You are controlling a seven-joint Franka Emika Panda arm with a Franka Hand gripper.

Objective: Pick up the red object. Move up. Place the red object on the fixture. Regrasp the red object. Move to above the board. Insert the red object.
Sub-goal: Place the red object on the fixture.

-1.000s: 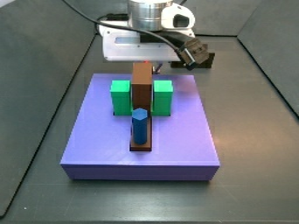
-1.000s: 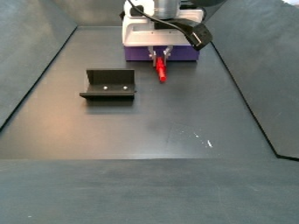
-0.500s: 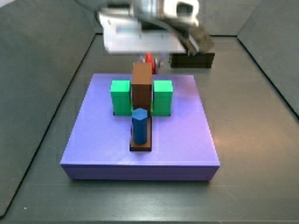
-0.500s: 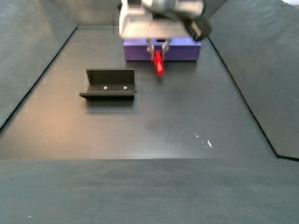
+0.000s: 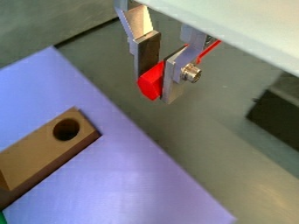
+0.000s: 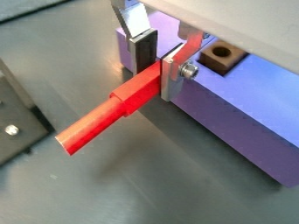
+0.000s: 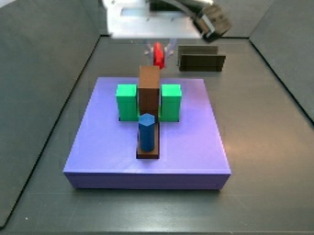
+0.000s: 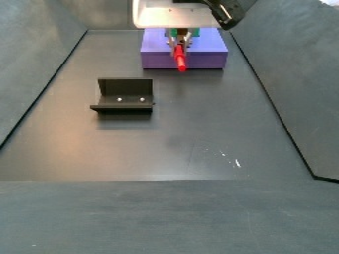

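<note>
So in a side view the small dark olive-brown box-like fixture (image 8: pixel 122 96) sits on the dark floor off to the left, well apart from me. My gripper (image 8: pixel 179 37) is up near the top of that shot, over the near edge of the big flat periwinkle-purple board (image 8: pixel 212 58). My jaws are clamped on the short bright red peg (image 8: pixel 179 59), which pokes sideways out of them and clears the floor. In a wrist view my silver plate fingers (image 6: pixel 143 48) with their dark pads pinch one end of the red peg, and the rest juts out free beside the board's edge. In a side view the board carries two green blocks (image 7: pixel 127 102) flanking a tall brown bar (image 7: pixel 149 89), with a blue hexagonal peg (image 7: pixel 146 132) standing in front.
</note>
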